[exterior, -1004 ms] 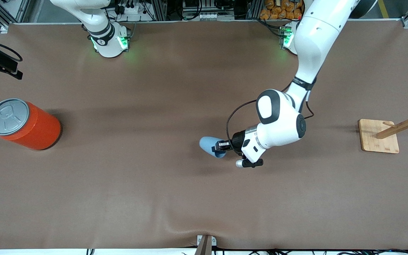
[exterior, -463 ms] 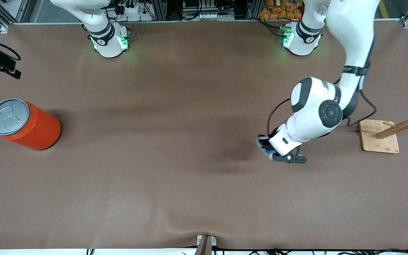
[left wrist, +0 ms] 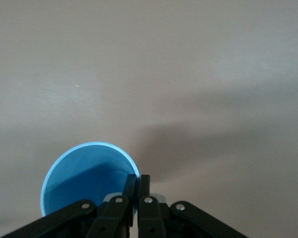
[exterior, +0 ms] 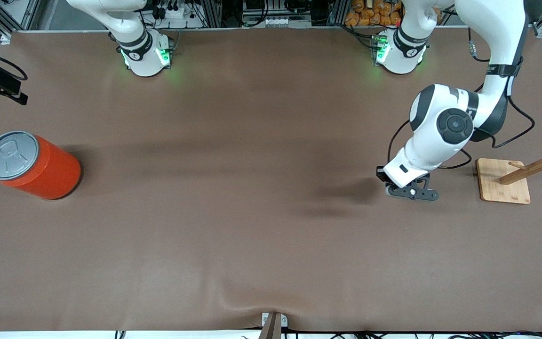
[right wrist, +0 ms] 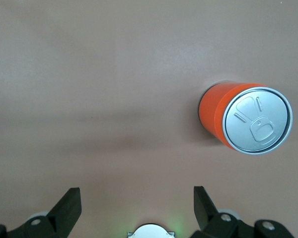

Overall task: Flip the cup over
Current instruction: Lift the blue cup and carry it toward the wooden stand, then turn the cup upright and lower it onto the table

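Now the left end effector [left wrist: 137, 191] pinches the cup [left wrist: 84, 176] rim, mouth up, over the table [exterior: 252, 235]; lower it level before releasing. The right end effector [right wrist: 136, 208] waits, spread wide and empty, the orange can [right wrist: 246, 119] at its two o'clock.

Counted on the tabletop [exterior: 252, 235]: one light-blue cup [left wrist: 84, 173], one orange can [exterior: 33, 165] with a grey lid, and one wooden rack [exterior: 525, 176].

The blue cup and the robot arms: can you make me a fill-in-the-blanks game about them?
1. The left gripper is shut on the rim of the ____ cup.
2. The can with the grey lid is ____.
3. The right gripper has its fingers ____.
4. The rack near the left gripper is made of ____.

Missing words: blue; orange; open; wood
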You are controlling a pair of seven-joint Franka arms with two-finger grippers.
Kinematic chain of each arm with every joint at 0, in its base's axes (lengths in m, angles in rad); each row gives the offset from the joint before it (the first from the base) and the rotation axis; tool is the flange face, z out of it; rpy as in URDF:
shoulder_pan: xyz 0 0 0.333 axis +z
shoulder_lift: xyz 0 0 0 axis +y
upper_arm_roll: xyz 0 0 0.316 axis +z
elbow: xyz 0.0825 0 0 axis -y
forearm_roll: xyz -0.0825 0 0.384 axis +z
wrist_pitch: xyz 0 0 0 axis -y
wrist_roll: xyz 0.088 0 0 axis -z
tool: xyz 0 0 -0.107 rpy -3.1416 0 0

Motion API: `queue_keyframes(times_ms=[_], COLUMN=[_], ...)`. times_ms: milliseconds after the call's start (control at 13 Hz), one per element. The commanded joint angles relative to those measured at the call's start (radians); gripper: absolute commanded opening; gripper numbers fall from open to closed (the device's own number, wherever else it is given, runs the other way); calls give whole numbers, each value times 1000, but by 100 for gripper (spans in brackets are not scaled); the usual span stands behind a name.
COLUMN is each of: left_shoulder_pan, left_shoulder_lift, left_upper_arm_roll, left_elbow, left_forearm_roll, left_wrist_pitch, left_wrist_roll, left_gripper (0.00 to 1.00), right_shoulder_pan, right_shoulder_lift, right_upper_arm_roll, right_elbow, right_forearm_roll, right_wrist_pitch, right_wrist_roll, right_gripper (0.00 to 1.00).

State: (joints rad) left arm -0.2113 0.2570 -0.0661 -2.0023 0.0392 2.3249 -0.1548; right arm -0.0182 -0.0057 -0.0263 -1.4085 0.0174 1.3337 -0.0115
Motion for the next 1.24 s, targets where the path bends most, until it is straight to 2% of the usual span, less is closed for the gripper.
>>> queue_keyframes(times_ms=[0,232,386,618,695,772,849,1004,1158], left_shoulder_pan=[41,59,59,59,64,72,75,75,75], left_shoulder_lift=[-56,-76,-65,-71,-70,-65,-62,-45,-39], left_upper_arm_roll=[-9,-11,-8,-6,-6,-8,-9,-11,-11], left_elbow=[-122,-203,-266,-270,-270,-270,-268,-263,-262], left_forearm_roll=[48,57,62,67,67,67,67,68,68], left_wrist_pitch=[118,187,310,303,303,303,303,304,304], left_wrist_roll=[4,1,6,-2,0,4,4,4,11], left_gripper=[0,0,0,0,5,20,29,41,48], right_shoulder_pan=[-6,-6,-6,0,3,3,1,-2,1], right_shoulder_lift=[1,3,1,3,3,4,4,4,4], right_upper_arm_roll=[3,3,5,6,6,6,6,5,5], right_elbow=[17,17,17,16,16,16,16,16,16], right_forearm_roll=[9,9,10,10,10,9,9,9,9], right_wrist_pitch=[-13,-14,-16,-16,-16,-16,-16,-16,-16], right_wrist_roll=[1,1,1,2,2,2,2,1,1], right_gripper=[100,100,100,100,100,100,100,100,100])
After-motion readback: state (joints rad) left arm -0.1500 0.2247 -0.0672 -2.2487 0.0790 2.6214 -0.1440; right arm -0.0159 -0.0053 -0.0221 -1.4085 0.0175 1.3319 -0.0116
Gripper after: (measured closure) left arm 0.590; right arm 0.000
